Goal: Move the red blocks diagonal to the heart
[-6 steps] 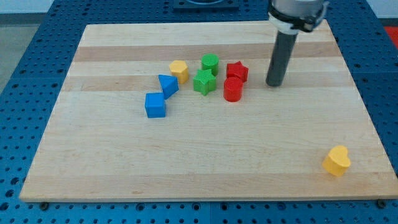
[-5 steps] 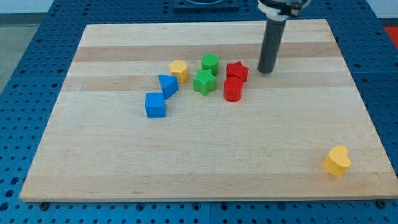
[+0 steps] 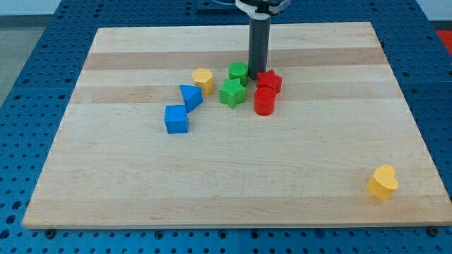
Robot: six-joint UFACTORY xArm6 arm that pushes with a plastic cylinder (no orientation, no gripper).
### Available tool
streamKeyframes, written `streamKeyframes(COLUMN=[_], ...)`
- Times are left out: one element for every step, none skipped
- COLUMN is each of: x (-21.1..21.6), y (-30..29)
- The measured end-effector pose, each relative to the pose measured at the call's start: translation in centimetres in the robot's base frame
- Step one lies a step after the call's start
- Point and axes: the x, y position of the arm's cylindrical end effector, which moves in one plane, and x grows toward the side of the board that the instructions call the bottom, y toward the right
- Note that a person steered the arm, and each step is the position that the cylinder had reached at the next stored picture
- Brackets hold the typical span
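Camera view, nearest first: the yellow heart (image 3: 382, 182) sits lower right. Above centre, the red cylinder (image 3: 264, 101) touches the red star (image 3: 269, 81); both look light, rigid and prone to sliding, best pushed from their upper-left faces. My tip (image 3: 256, 76), a bare rod holding nothing, stands between star and green cylinder (image 3: 239, 71). No containers.

You're looking at a wooden board (image 3: 233, 190) sitting on a blue pegboard table (image 3: 28, 70). Near the middle, a green cylinder (image 3: 238, 72) is sitting just above a green star (image 3: 231, 92). Left of those, a yellow hexagon-ish block (image 3: 203, 79), a blue triangle (image 3: 190, 96) and a blue cube (image 3: 176, 118) are trailing down toward the view's bottom-left.
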Motion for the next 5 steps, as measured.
streamKeyframes(x=[1.0,2.2,3.8,5.3,6.0], y=[0.0,0.2,0.3,0.9,1.9])
